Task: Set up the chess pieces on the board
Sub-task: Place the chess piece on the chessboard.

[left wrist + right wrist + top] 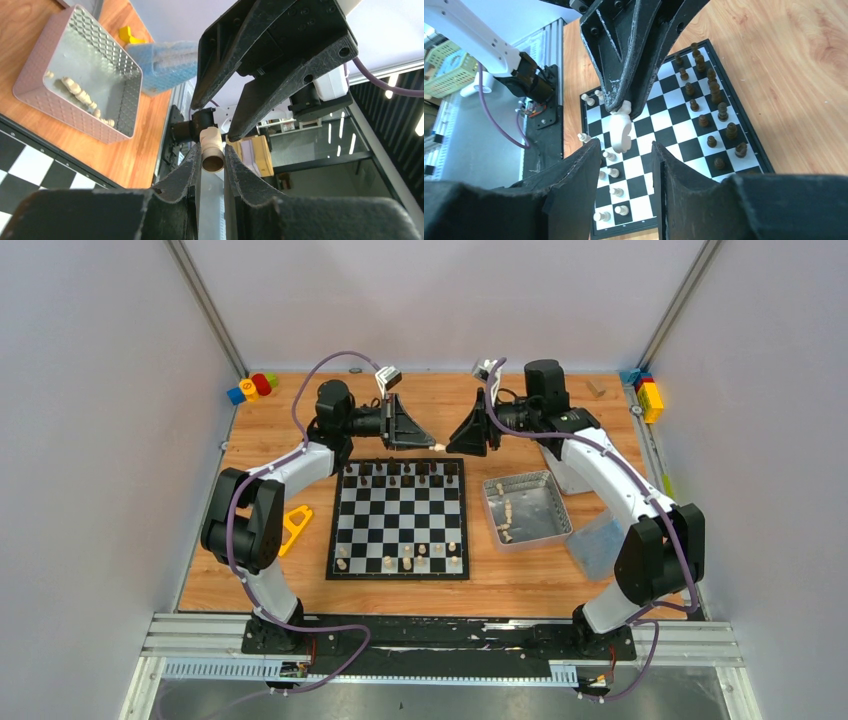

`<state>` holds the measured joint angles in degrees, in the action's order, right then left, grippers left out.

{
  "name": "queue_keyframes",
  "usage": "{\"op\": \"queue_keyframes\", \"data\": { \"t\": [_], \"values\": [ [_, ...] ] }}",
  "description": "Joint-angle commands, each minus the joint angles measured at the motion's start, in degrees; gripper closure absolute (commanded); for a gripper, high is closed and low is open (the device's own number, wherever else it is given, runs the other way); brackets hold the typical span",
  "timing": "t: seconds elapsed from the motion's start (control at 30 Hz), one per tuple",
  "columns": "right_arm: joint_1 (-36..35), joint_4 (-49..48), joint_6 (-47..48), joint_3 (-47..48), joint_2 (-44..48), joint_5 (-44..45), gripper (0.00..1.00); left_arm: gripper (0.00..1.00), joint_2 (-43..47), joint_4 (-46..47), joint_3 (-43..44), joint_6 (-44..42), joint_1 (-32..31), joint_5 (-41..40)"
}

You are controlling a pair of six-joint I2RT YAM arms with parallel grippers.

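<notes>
Holding claw: the left gripper (pixel 212 150) is closed on one pale piece (pixel 620 131), pinched near its base, in the air over the far edge of the board (pixel 400 522).
Facing claw: the right gripper (pixel 625 147) points at the left one, tip to tip. Its fingers stand apart on both sides of the pale piece and do not touch it.
Board: it lies flat on the wooden table (pixel 270 440), between the two arms.
Far rows: dark pieces (pixel 405 472) stand there.
Near rows: several pale pieces (pixel 420 558) stand there.
Plastic basket (pixel 540 502): it sits just right of the board, and a few more pale pieces lie inside.
</notes>
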<state>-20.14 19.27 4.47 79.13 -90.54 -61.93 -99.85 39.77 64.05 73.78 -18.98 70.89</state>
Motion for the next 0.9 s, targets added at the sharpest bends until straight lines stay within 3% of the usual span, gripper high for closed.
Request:
{"op": "queue_keyframes", "data": {
  "t": [0.0,0.87],
  "values": [
    [-0.64,-0.51,6.66,-0.16,2.79,1.62,0.58,1.0,1.41,-5.23,3.03,-2.28,0.09,3.01],
    [-5.0,3.69,14.32,-0.9,2.89,5.51,0.67,1.0,-2.47,-3.58,4.51,3.23,0.09,5.68]
  ]
}}
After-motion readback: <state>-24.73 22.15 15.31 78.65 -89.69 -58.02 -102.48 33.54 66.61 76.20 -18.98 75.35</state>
